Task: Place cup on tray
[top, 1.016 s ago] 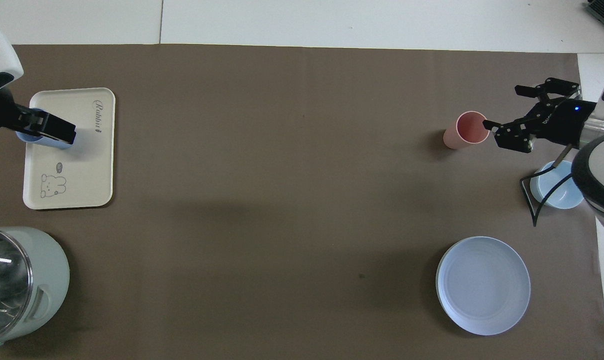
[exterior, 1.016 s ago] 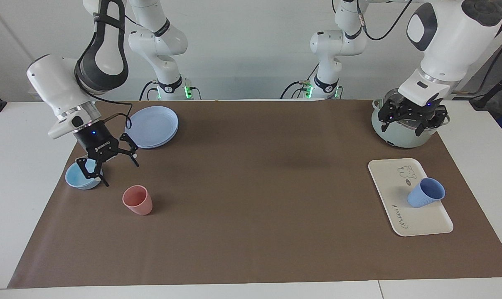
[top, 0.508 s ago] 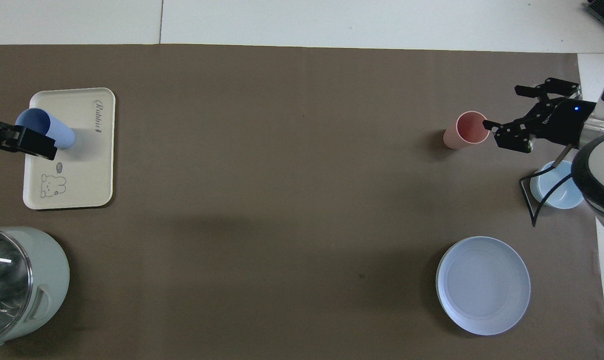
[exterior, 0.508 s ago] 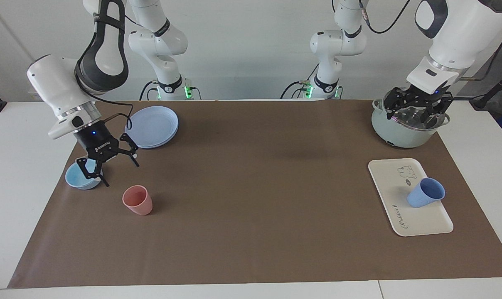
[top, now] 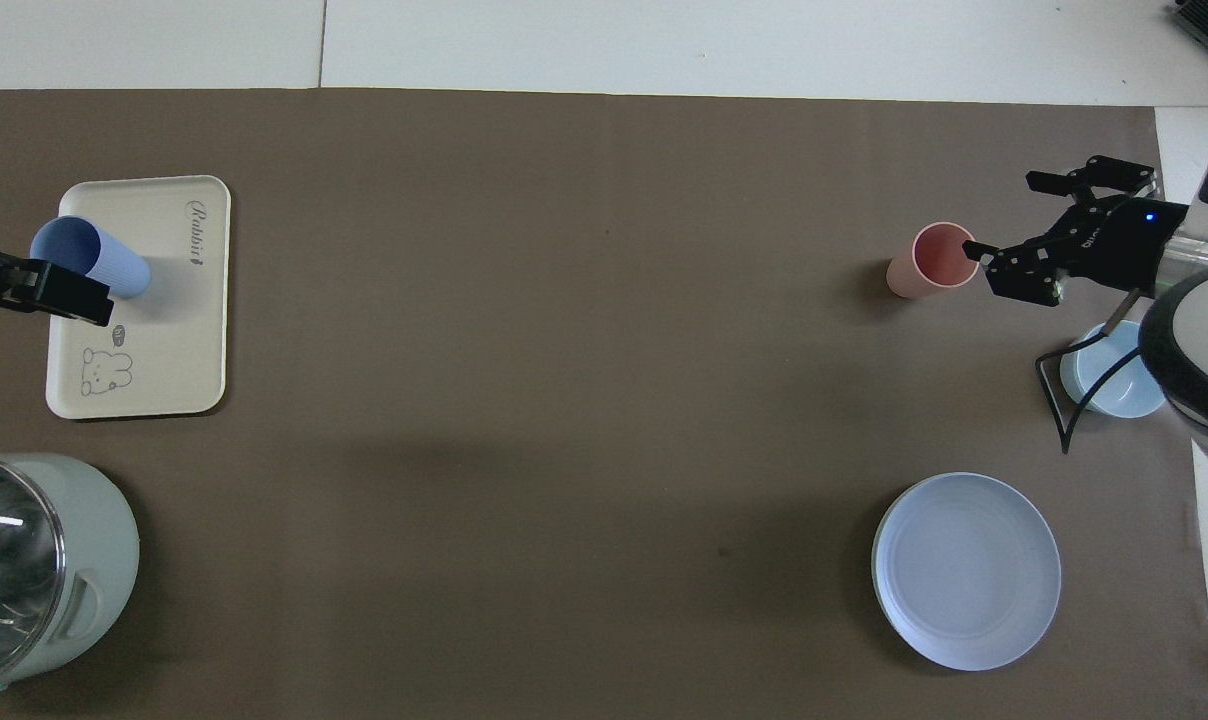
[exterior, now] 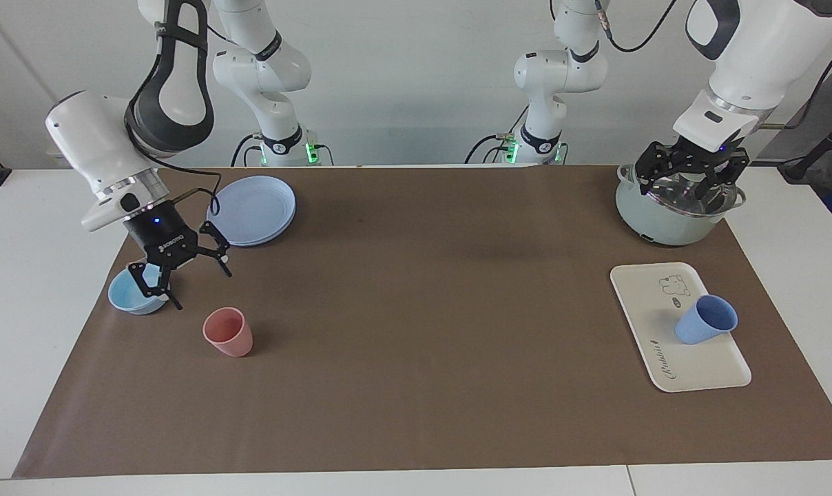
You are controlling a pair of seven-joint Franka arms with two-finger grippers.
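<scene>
The periwinkle-blue cup stands on the cream-white tray at the left arm's end of the table, near the tray's outer long edge. In the overhead view the cup is beside the cursive lettering on the tray. My left gripper hangs open and empty high over the tray, apart from the cup. My right gripper waits open and empty over the mat between the light blue bowl and the pink cup.
A pale green pot sits nearer to the robots than the tray. At the right arm's end are a pink cup, a light blue bowl and a round blue plate. A brown mat covers the table.
My left gripper has risen and shifted a little, still over the tray, uncovering the cup, which stays on the tray. The right arm has barely moved.
</scene>
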